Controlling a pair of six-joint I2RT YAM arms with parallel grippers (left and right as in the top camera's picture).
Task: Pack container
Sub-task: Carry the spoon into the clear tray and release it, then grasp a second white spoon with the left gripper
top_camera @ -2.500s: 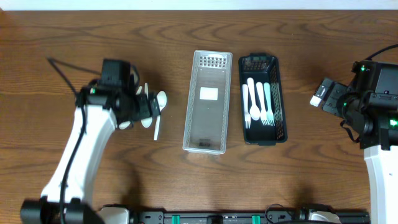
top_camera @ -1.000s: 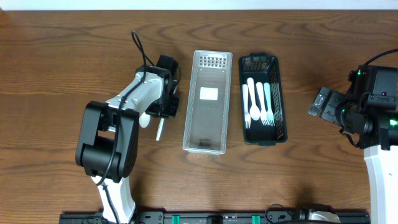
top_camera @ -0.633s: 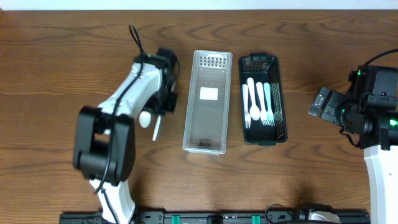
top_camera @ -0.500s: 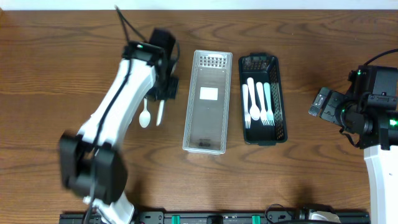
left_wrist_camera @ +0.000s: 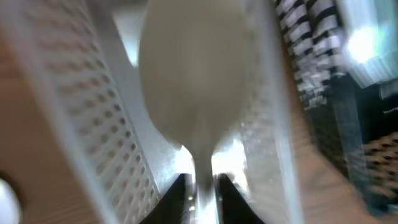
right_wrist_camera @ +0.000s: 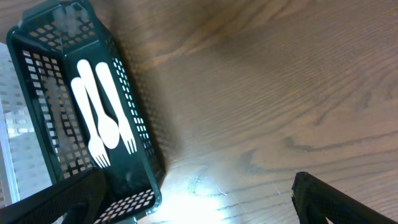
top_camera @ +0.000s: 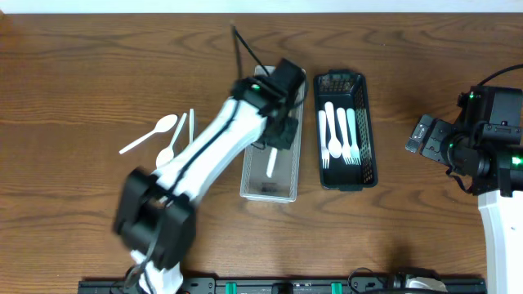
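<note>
Shifted right since half a second ago: left fingers off the loose spoons on counter, now over clear tray. Clenched on white spoon by handle. Long axis near–far along tray, bowl seemingly at far end (blurred). Right fingers spread, empty.

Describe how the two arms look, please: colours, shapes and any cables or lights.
Both arms have white, rounded links joined by black joint housings. The left arm carries a thin black cable near its wrist. The right arm shows small green lights and black jaws.
</note>
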